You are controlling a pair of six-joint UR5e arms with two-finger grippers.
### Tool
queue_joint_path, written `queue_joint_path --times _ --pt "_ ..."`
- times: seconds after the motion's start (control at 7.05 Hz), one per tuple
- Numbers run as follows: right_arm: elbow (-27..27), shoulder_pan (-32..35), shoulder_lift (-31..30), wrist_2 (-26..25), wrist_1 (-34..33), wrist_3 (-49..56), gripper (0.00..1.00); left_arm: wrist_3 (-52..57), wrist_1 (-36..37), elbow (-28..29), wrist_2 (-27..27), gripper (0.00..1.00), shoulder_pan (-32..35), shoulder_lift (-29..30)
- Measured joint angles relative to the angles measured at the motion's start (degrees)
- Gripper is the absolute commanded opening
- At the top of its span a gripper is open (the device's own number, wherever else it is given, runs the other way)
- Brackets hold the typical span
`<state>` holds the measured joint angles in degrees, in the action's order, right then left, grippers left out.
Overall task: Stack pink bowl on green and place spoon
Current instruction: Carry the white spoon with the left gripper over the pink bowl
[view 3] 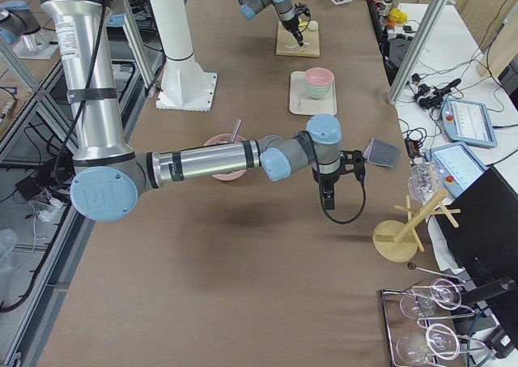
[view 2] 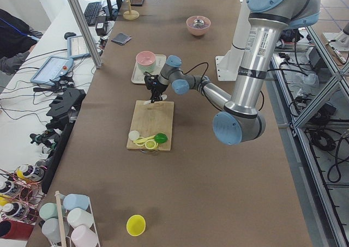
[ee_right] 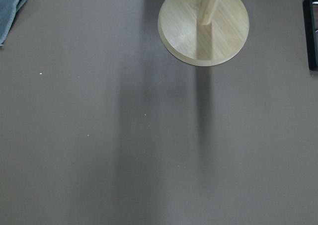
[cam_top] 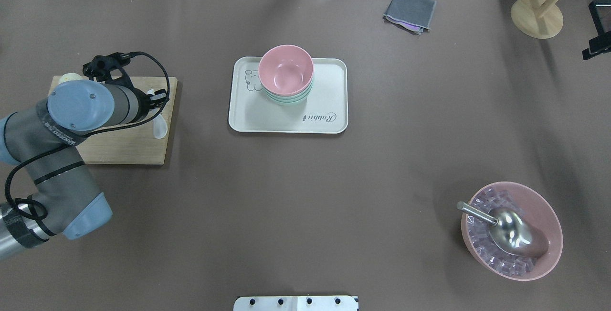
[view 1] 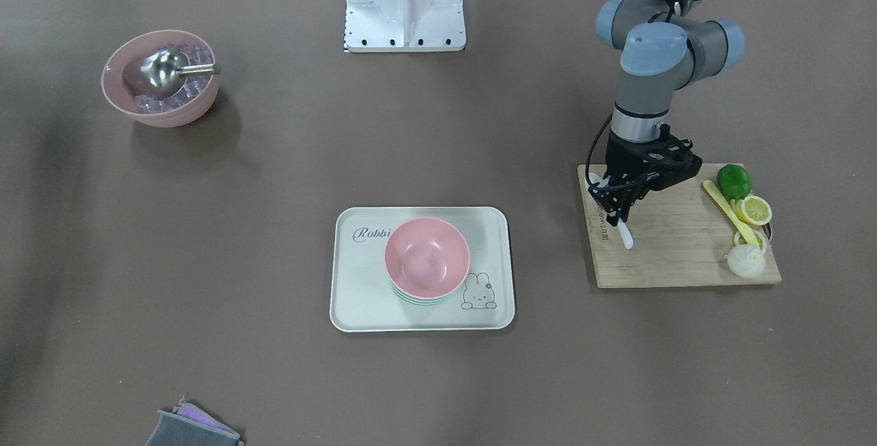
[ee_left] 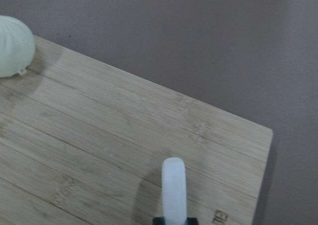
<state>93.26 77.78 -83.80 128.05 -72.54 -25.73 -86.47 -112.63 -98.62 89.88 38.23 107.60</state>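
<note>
On cream rabbit-print plastic tray (view 1: 356,299), mid-worktop (view 1: 205,240), I've got the round pink plastic bowl (view 1: 427,257) nested on the mint-green bowl (cam_top: 286,101), so stack's done. To robot's left of tray, well apart, L claw (view 1: 619,214) sits over the bamboo chopping board (view 1: 678,257), clamped on the small white plastic spoon (ee_left: 174,187). Can't tell if spoon touches board. R claw (view 3: 327,198) hangs over worktop to robot's right of tray, nr grey folded cloth (view 3: 380,151). Apart or together, can't tell.
</note>
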Motion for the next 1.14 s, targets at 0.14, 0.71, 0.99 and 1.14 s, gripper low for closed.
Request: queue_joint_path --times 0.14,0.71,0.99,1.14 --pt "-0.01 0.02 -1.17 -0.06 0.04 0.14 1.00 -2.08 1.67 0.09 0.00 0.00 -0.03 3.84" --pt "-0.01 1.00 -3.45 0.44 0.03 1.85 1.00 -14.46 16.87 12.12 -3.50 0.00 -0.75 27.91" --pt "-0.01 1.51 -3.84 0.56 0.03 2.59 1.00 -17.48 17.17 22.63 -5.68 0.00 -2.20 36.56" --pt "-0.01 1.61 -3.94 0.55 0.03 2.66 1.00 -17.87 17.18 24.01 -6.77 0.13 -2.91 37.62"
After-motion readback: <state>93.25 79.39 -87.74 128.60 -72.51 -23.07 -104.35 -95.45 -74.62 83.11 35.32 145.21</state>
